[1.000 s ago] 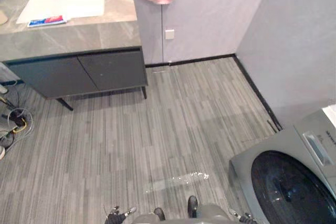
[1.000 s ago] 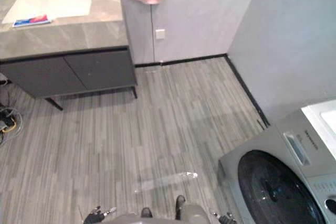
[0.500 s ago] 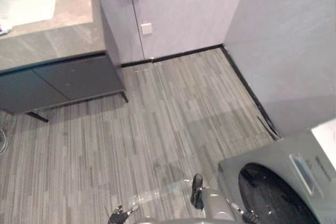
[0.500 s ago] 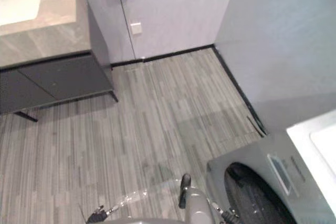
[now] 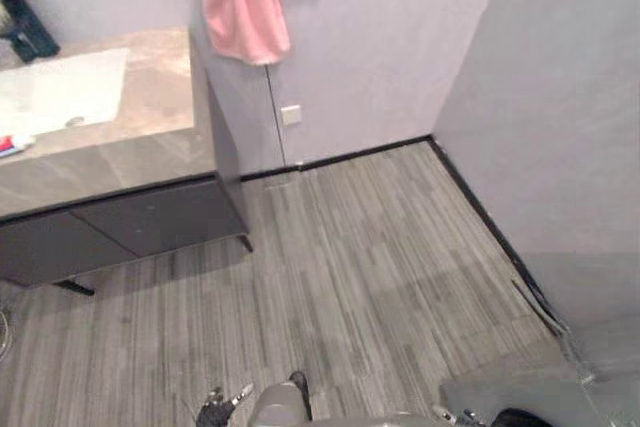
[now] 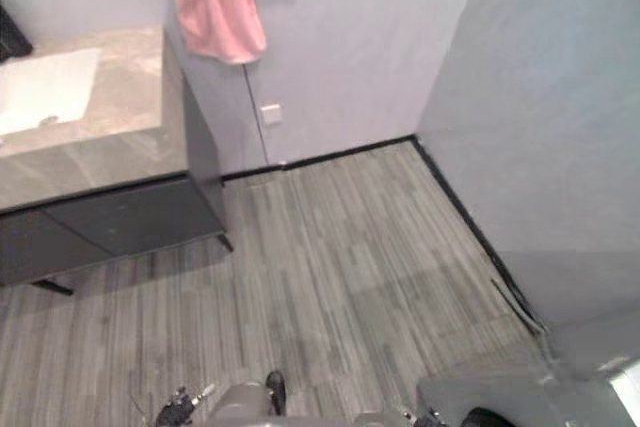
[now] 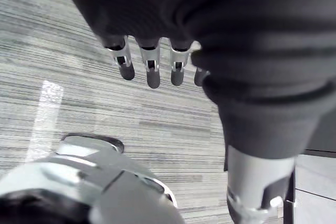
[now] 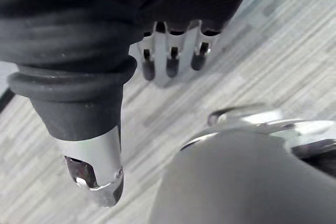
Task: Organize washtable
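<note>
The washtable stands at the far left, a grey stone top over dark cabinet doors. A white sink is set into it. A dark bottle stands behind the sink, and a red and blue tube lies at its front. My left hand hangs low over the floor, fingers straight and empty. My right hand hangs the same way, open and holding nothing. Both hands are far from the washtable, at the bottom edge of the left eye view: left hand, right hand.
A pink towel hangs on the wall beside the washtable, with a wall socket below it. A grey washing machine sits at the lower right. Two walls meet in a corner at the right. Grey plank floor lies between.
The camera has swung up: more of the towel shows, and the washing machine has slid almost out at the lower right. Both hands still hang open.
</note>
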You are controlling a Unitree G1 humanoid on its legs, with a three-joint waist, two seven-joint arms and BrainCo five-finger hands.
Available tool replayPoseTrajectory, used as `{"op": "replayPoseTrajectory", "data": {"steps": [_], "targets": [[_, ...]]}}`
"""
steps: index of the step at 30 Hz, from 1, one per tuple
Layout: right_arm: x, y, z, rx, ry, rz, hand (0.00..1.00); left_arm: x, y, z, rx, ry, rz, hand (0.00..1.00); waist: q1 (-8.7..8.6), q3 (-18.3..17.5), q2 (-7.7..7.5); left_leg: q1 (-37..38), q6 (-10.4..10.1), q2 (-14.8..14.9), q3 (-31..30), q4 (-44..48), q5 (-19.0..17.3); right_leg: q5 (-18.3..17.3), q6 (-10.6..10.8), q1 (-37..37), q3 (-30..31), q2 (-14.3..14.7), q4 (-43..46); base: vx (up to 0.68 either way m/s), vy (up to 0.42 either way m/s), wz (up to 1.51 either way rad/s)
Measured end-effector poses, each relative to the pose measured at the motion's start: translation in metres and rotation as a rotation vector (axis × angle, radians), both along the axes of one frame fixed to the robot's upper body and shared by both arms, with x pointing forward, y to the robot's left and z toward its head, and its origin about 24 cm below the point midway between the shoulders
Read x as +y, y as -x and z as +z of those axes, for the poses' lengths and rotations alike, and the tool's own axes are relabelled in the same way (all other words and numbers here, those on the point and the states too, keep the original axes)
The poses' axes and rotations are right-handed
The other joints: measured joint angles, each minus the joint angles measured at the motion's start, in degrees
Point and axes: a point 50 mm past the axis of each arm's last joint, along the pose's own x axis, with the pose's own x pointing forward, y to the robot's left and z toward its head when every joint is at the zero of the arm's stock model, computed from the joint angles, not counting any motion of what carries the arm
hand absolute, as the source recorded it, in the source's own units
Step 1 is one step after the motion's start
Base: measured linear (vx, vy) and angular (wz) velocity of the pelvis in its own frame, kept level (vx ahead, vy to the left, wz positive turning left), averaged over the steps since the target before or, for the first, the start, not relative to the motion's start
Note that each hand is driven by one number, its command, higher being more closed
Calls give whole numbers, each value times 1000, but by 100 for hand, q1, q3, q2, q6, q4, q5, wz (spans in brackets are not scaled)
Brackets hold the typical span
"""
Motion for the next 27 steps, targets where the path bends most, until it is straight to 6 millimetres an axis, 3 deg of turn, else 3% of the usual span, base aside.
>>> {"op": "replayPoseTrajectory", "data": {"steps": [6, 8, 9, 10, 11, 13, 14, 15, 16, 19, 20, 22, 23, 24, 25, 26, 27], "targets": [[6, -1, -1, -6, -25, 12, 0, 2, 11, -3, 44, 9, 46, 0, 7, -336, -81, 348, 103, -198, 192, -306, -42, 252, 87, -175, 585, -181, 89, 223, 103, -50], [4, -2, 0, -12, -23, 8, 0, 0, 12, -4, 45, 14, 60, 0, 10, -392, -33, 641, 105, -204, 317, -653, -40, 245, 99, -574, 839, -98, 945, 178, 100, -60], [3, -4, 0, -24, -20, 2, 0, 2, 14, -4, 50, 8, 55, 0, -30, -367, -51, 943, 139, -214, 388, -858, -19, 265, 322, -1056, 948, -95, 2123, 141, 49, -33], [3, -3, 0, -23, -19, 0, 0, 3, 13, -4, 50, 6, 54, 0, -47, -354, -75, 1061, 143, -252, 401, -912, -22, 331, 438, -1192, 1008, -107, 2519, 175, 52, -17], [4, 2, 0, -14, -21, -5, 0, 4, 12, -3, 45, -1, 47, 0, -93, -310, -83, 1331, 178, -352, 396, -1007, -46, 550, 732, -1434, 1034, -191, 3278, 142, 42, 8], [5, 6, 0, -8, -24, -6, 0, 5, 12, -2, 52, -17, 14, 0, -174, -290, -99, 1818, 273, -450, 372, -1285, -107, 988, 707, -1654, 915, -305, 4213, 192, 57, 11], [4, 6, 0, -11, -23, -8, 0, 5, 11, -2, 50, -17, 12, 0, -189, -281, -95, 1894, 298, -451, 376, -1345, -125, 907, 663, -1746, 845, -326, 4455, 201, 28, -6], [2, 1, 1, -30, -17, -10, 0, 5, 7, -2, 48, -18, -1, 0, -188, -232, -89, 2059, 367, -444, 373, -1483, -170, 310, 503, -2106, 591, -378, 4996, 159, -29, -15], [1, -2, 2, -48, -14, -15, 0, 4, 4, -2, 49, -16, -11, 0, -210, -139, -46, 2148, 370, -385, 370, -1509, -178, -61, 325, -2261, 361, -332, 5063, 104, -63, -15], [-2, -15, 6, -97, -1, -4, 0, -1, 3, -3, 54, -3, -15, 0, -351, -4, 109, 2278, 270, -112, 374, -1515, -272, -354, 121, -2519, -39, -41, 4092, 78, -111, -2], [-3, -18, 7, -103, 0, -1, 0, -1, 3, -3, 59, -5, -30, 0, -390, 3, 116, 2313, 166, -39, 395, -1559, -342, -309, 104, -2629, -11, 63, 3216, 141, -188, -2], [-3, -18, 6, -96, 0, -2, 0, -1, 0, -3, 56, -7, -27, 0, -420, 51, 96, 2401, -4, 29, 406, -1654, -475, 125, 23, -2729, 258, 134, 1864, 198, -235, 0], [-2, -17, 6, -92, -3, -5, 0, 0, 2, -4, 65, -9, -28, 0, -454, 76, 86, 2497, -185, 48, 363, -1683, -596, 573, 75, -2696, 450, 117, 1209, 289, -263, 9], [-1, -15, 5, -86, -7, -6, 0, -3, 6, -5, 79, 11, -9, 0, -487, 123, 115, 2667, -206, 118, 266, -1722, -737, 985, 88, -2691, 406, 192, 1431, 393, -308, 11], [-6, -13, 6, -82, 4, -11, 0, -8, 7, -7, 86, 31, 4, 0, -503, 116, 201, 2780, -160, 246, 240, -1755, -809, 819, 18, -2700, 350, 319, 1666, 476, -279, 5], [-13, -11, 7, -77, 21, -12, 0, -15, 10, -9, 92, 53, 19, 0, -503, 84, 446, 2849, -66, 406, 241, -1800, -852, 530, -20, -2743, 248, 491, 1862, 485, -278, -4], [-15, -15, 8, -81, 22, -17, 0, -18, 9, -9, 77, 67, 42, 0, -458, 83, 484, 2771, -232, 517, 125, -1566, -598, 313, -157, -2813, 220, 592, 2058, 396, -256, -5]]}}
